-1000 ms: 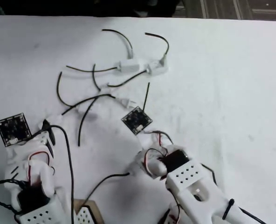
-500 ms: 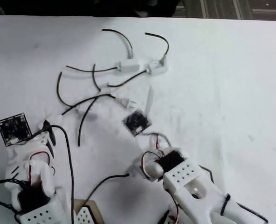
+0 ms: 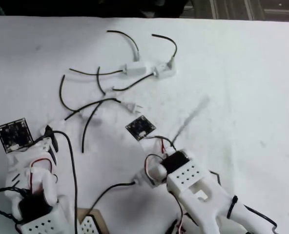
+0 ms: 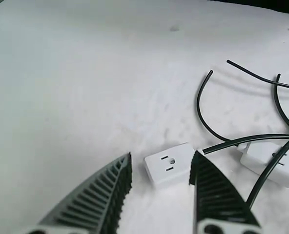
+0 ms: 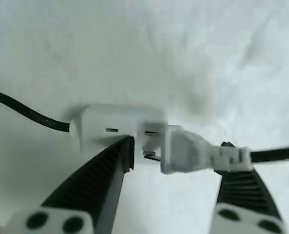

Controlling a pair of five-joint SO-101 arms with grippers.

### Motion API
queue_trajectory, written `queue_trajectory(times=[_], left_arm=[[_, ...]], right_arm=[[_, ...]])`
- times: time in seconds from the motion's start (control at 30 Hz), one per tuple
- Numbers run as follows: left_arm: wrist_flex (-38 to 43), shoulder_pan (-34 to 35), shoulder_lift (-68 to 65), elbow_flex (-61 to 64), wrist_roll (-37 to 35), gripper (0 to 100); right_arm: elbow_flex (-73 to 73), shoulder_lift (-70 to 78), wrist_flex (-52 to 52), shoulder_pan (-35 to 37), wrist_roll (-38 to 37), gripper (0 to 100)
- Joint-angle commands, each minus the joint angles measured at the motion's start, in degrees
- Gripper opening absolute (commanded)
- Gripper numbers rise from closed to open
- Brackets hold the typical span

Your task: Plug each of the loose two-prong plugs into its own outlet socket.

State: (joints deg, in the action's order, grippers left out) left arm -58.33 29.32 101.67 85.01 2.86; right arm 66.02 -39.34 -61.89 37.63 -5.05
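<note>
My left gripper (image 4: 164, 156) is open, its fingers either side of a white outlet socket (image 4: 169, 170) lying on the table; in the high view it (image 3: 51, 132) sits at the near left. My right gripper (image 5: 178, 146) is open around a white socket block (image 5: 117, 126) and a white two-prong plug (image 5: 193, 151). The prongs sit partly in the block, with metal still showing. The plug's tail lies by one finger. The right arm (image 3: 183, 178) is at the near centre. A loose plug (image 3: 132, 106) lies mid-table.
Two white connector pieces (image 3: 147, 69) with black leads lie at the back centre. Several black cables (image 3: 86, 105) curl across the left middle. Another white block (image 4: 271, 165) rests beyond the left gripper. A wooden piece (image 3: 88, 217) is at the front edge.
The right arm's wrist has turned and drawn back slightly. The lead standing up beyond it has swung from centre toward the right and is blurred. The left arm is still.
</note>
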Motion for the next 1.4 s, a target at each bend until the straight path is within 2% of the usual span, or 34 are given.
queue_trajectory(times=[0.0,0.33,0.43,0.57,0.7,0.9,1.07,1.13,1.2,1.37], left_arm=[[1.1,0.0,0.6,-0.3,0.5,21],[1.1,0.0,0.6,-0.3,0.6,21],[1.1,-1.1,0.6,-0.5,4.9,21],[-0.2,-10.1,0.3,-0.4,11.7,21],[-3.7,-18.9,0.2,-1.3,15.5,21],[-12.7,-27.7,0.1,-7.6,19.8,21],[-17.7,-33.6,-0.1,-11.9,21.9,21],[-17.6,-34.2,-2.4,-12.5,23.6,21],[-17.7,-34.3,-7.6,-14.3,24.4,23],[-17.8,-37.3,-27.2,-23.9,24.4,28]], right_arm=[[-2.8,0.1,-1.8,0.5,0.3,26.2],[-3.4,0.0,-1.9,-0.4,0.4,26.2],[-6.7,-1.4,-4.5,-4.2,0.4,26.2],[-16.8,-7.0,-14.8,-10.6,0.3,26.2],[-23.5,-13.1,-23.3,-15.3,0.3,26.2],[-21.4,-19.2,-24.1,-24.4,0.3,26.2],[-18.7,-21.9,-24.4,-26.3,0.4,26.2],[-18.1,-22.6,-24.4,-26.4,1.0,26.2],[-17.5,-23.1,-24.1,-26.4,4.7,26.2],[-17.8,-23.3,-23.1,-26.5,7.6,26.2]])
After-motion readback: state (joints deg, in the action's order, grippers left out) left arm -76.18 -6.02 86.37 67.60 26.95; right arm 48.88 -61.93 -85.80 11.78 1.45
